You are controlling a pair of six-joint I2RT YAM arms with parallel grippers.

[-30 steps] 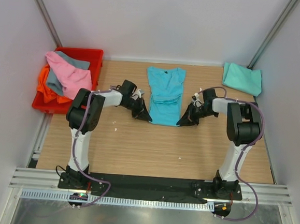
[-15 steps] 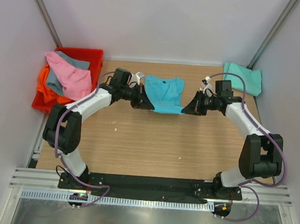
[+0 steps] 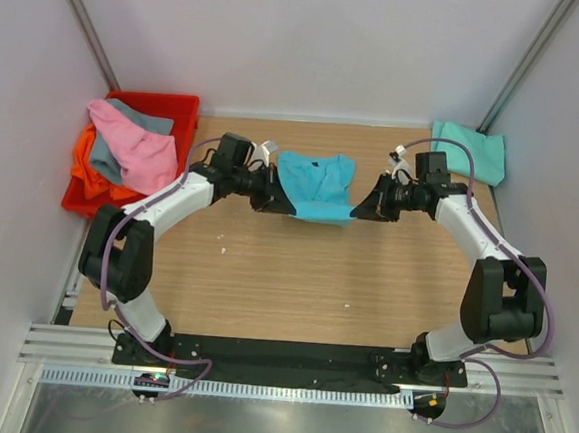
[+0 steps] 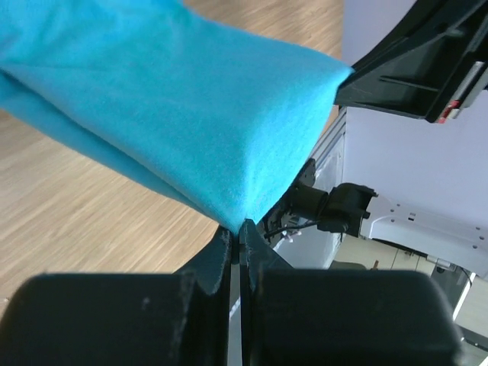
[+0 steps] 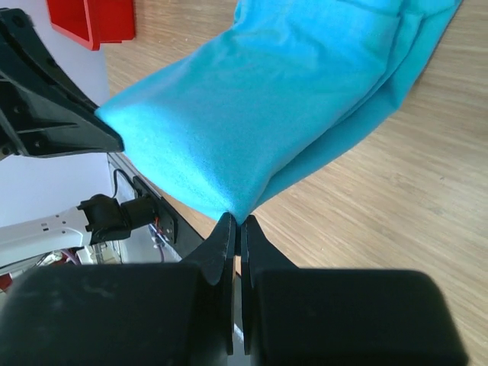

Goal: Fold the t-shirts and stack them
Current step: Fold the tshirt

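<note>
A bright turquoise-blue t-shirt (image 3: 317,184) lies at the back middle of the table with its near edge lifted and folded over. My left gripper (image 3: 288,208) is shut on the shirt's near left corner (image 4: 229,206). My right gripper (image 3: 355,215) is shut on the near right corner (image 5: 229,202). The cloth (image 4: 175,99) stretches taut between the two grippers, above the wood. A paler mint-teal t-shirt (image 3: 467,150) lies folded at the back right corner. Pink (image 3: 135,144), grey (image 3: 147,120) and orange (image 3: 88,161) t-shirts are heaped in the red crate.
The red crate (image 3: 173,105) stands at the back left, overhanging the table edge. White walls and metal posts close in the back and sides. Bare wood (image 3: 295,277) lies between the shirt and the arm bases.
Both arms have risen almost straight up, lifting the turquoise shirt's near edge off the table. In the last half second they barely moved.
</note>
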